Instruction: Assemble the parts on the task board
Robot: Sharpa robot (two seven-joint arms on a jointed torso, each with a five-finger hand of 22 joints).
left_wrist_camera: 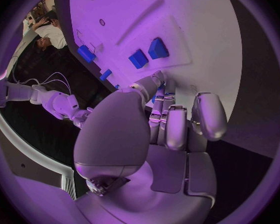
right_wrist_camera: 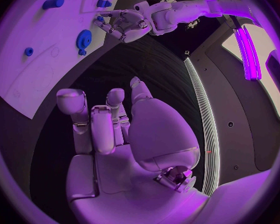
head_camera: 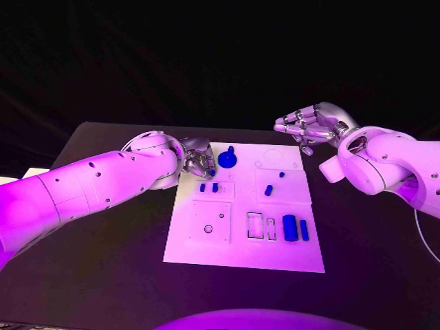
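Note:
The white task board (head_camera: 242,244) lies in the middle of the black table. My left hand (head_camera: 194,159) is at the board's far left edge, fingers curled, pinching a small blue part (head_camera: 212,173) between thumb and fingertips (left_wrist_camera: 157,87). Just beside it on the board lies a blue gear (head_camera: 227,160), also seen from the right wrist (right_wrist_camera: 83,38). Two small blue blocks (head_camera: 208,186) sit just nearer than the hand. My right hand (head_camera: 313,126) hovers above the board's far right corner, its fingers (right_wrist_camera: 101,122) curled in and holding nothing.
Other blue parts lie on the board: two small pegs (head_camera: 269,190), (head_camera: 282,174), and a cylinder (head_camera: 289,228) with a bar (head_camera: 304,230) at the near right. Recessed slots (head_camera: 255,225) and a square plate (head_camera: 210,221) mark the near half. Bare black table (head_camera: 111,227) surrounds the board.

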